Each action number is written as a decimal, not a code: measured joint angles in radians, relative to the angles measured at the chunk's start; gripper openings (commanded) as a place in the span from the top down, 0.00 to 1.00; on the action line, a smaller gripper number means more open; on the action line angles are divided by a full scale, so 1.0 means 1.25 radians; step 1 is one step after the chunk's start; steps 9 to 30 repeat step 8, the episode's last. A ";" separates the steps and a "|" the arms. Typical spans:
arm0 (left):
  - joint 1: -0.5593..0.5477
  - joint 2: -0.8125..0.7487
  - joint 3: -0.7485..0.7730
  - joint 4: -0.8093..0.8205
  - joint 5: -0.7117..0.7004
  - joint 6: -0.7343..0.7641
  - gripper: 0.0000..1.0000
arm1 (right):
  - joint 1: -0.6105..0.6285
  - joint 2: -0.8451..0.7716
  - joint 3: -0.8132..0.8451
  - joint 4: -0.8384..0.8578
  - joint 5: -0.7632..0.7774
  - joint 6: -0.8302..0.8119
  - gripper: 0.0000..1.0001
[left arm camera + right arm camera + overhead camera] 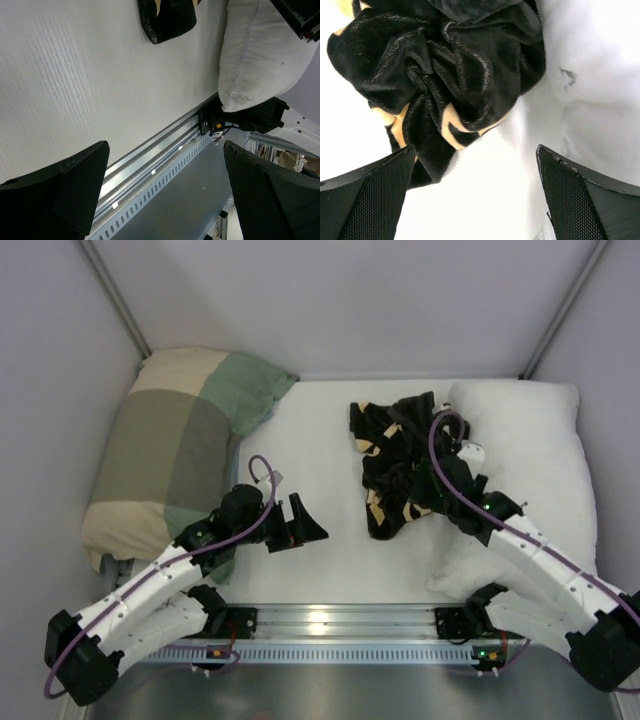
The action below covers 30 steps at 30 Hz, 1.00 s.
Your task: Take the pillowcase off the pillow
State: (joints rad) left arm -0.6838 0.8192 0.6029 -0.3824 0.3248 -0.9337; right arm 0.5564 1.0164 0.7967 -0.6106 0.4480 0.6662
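Along the right edge of the white tabletop (pixel 310 430) lies the plump plain white rectangular pillow (pixel 535 455), uncovered over all its visible surface. The black velvety fabric pillowcase with tan motifs (pixel 395 465) is bunched in a crumpled heap against the pillow's left side, towards the far edge, and overlaps its margin. The right hand (pixel 476 150) hangs over that junction, fingers spread and gripping nothing. The left hand (pixel 308 520) is likewise spread and empty, above bare tabletop near the near edge. A green, beige and olive patchwork pillow (pixel 170 450) occupies the far left corner.
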 measured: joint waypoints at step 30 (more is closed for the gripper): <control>-0.060 0.098 -0.045 0.110 0.018 -0.037 0.01 | 0.000 -0.133 -0.097 -0.008 0.021 -0.008 0.00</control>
